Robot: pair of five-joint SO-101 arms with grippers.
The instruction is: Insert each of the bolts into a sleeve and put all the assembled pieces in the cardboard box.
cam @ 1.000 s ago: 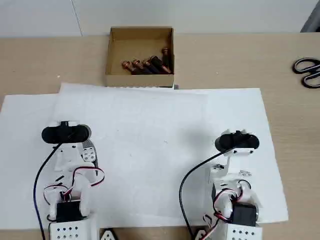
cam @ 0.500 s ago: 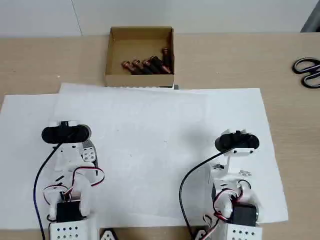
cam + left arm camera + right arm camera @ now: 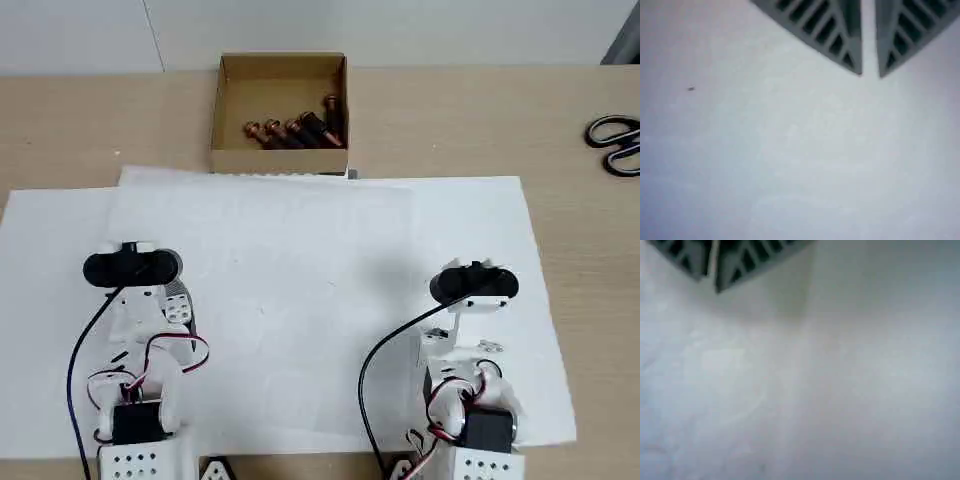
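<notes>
My left hand hangs over the white paper sheet, fingers drawn together to a thin slit, holding nothing. Farther back on the counter, the cardboard box holds the assembled pieces. Most lie side by side, long axes slanting, copper heads to the left and dark sleeves toward the right wall. One lies along that wall, head pointing away from me. My right hand is likewise closed and empty over the paper. The scissors lie far right.
</notes>
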